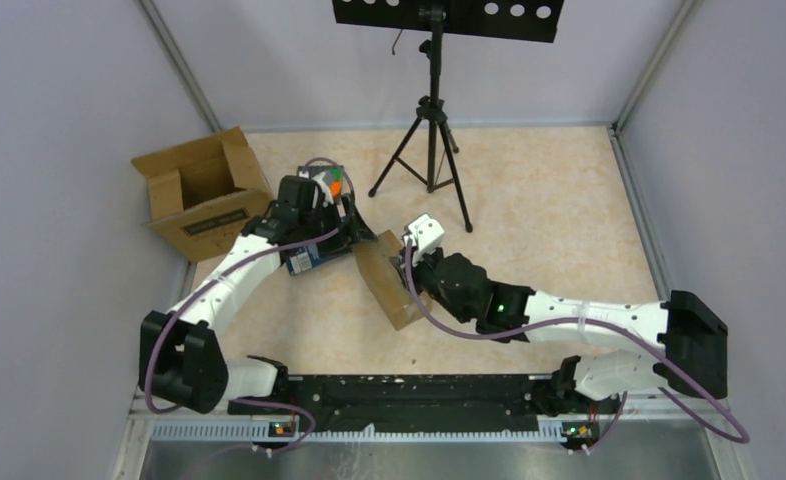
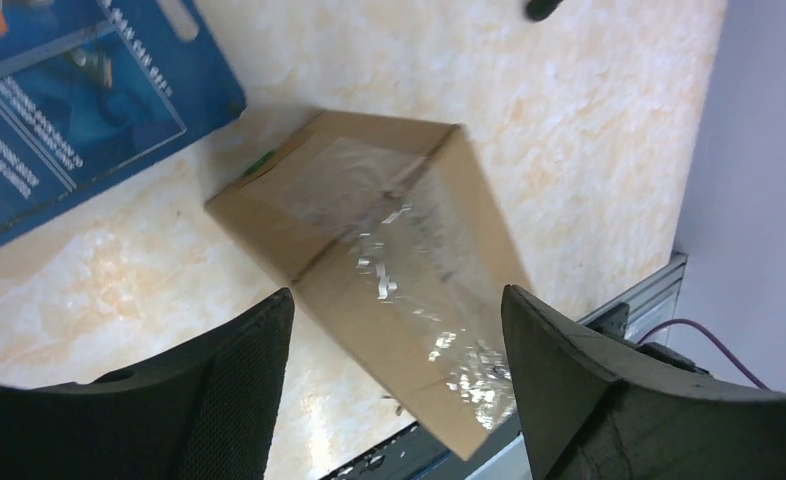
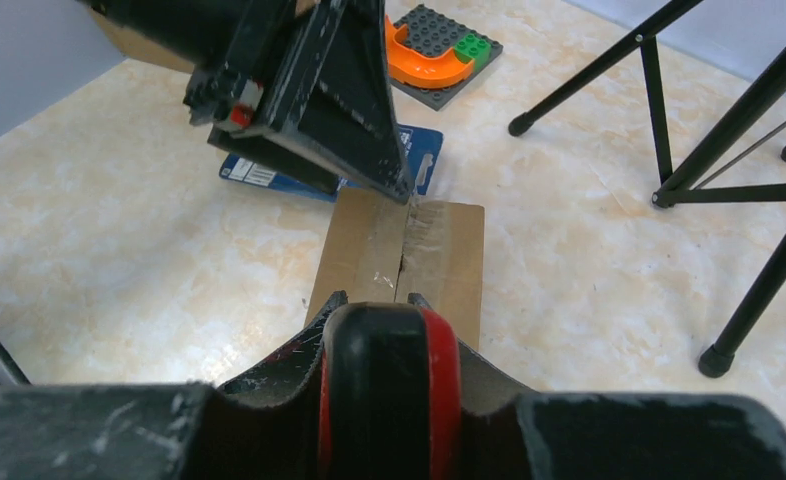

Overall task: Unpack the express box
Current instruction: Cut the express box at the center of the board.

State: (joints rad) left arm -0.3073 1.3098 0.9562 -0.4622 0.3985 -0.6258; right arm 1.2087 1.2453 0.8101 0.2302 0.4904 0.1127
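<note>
The express box [image 1: 384, 282] is a small brown carton sealed with clear tape, lying on the table's middle. My left gripper [image 2: 397, 295] hangs open above it, and its fingers [image 2: 239, 370] straddle the taped box [image 2: 389, 250] without touching. My right gripper [image 3: 389, 300] is shut on a black-and-red cutter [image 3: 389, 390] whose front end sits at the box's near end [image 3: 369, 250]. A dark slit runs along the top tape seam. In the top view the right gripper [image 1: 414, 265] is at the box's right side and the left gripper [image 1: 344, 228] is to the left of its far end.
A blue flat package [image 1: 304, 258] lies left of the box. Beyond it is a grey brick plate with an orange piece [image 3: 439, 50]. An open cardboard carton [image 1: 204, 190] stands at the far left. A black tripod [image 1: 431, 140] stands at the back centre, its legs [image 3: 669, 130] close on the right.
</note>
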